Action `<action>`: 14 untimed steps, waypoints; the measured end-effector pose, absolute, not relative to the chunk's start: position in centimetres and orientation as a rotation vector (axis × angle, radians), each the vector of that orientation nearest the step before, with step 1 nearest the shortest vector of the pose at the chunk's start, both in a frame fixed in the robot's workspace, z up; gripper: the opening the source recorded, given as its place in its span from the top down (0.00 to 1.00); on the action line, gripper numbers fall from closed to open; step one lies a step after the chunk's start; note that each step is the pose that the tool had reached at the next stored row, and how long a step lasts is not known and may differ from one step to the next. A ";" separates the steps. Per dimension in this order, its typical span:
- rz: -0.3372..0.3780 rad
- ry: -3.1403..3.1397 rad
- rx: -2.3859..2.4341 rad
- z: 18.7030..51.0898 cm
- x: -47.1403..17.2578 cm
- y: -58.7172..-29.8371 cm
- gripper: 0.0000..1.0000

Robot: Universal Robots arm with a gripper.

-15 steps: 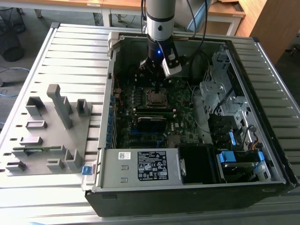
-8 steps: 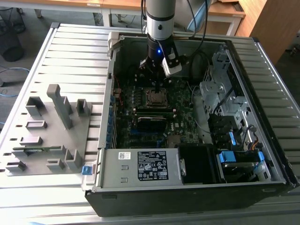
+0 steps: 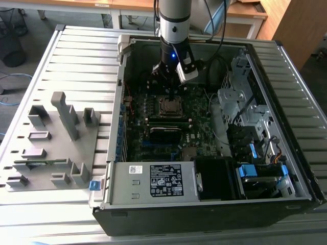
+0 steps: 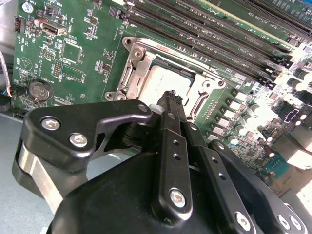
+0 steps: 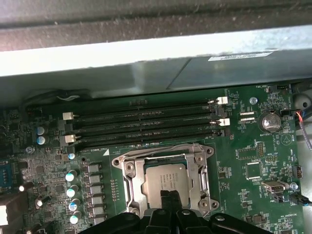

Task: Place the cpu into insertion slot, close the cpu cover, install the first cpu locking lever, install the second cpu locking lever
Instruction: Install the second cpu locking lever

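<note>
The cpu (image 5: 165,176) lies flat in the insertion slot (image 3: 170,106) on the green motherboard; its dull silver top (image 4: 166,82) shows in both wrist views. The cpu cover (image 5: 130,176) is down around it, its window framing the chip, and shows as a silver frame (image 4: 138,59) in the second wrist view. A thin wire lever (image 5: 161,146) runs along a side of the socket at right angles to the memory slots. My gripper (image 4: 173,96) hangs just above the chip's edge, shut with nothing between its fingers. Its dark tips (image 5: 168,196) overlap the cpu's near edge. In the exterior view the gripper (image 3: 171,93) stands over the socket.
Long black memory slots (image 5: 146,122) lie beside the socket, and a row of capacitors (image 5: 73,190) sits on another side. The grey case wall (image 5: 146,53) rises behind the slots. Drive bays and cables (image 3: 245,107) fill the exterior view's right. A grey fixture rack (image 3: 56,138) stands outside the case.
</note>
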State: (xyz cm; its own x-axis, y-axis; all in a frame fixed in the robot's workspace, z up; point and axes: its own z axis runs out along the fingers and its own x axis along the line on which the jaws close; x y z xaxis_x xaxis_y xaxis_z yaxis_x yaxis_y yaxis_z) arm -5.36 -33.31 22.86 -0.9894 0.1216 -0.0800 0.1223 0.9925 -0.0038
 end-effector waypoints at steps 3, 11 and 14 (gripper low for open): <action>-0.014 3.056 0.187 22.9 -5.4 -33.4 0.90; -0.014 3.056 0.187 22.9 -5.4 -33.8 0.90; -0.014 3.056 0.187 22.9 -5.4 -33.9 0.90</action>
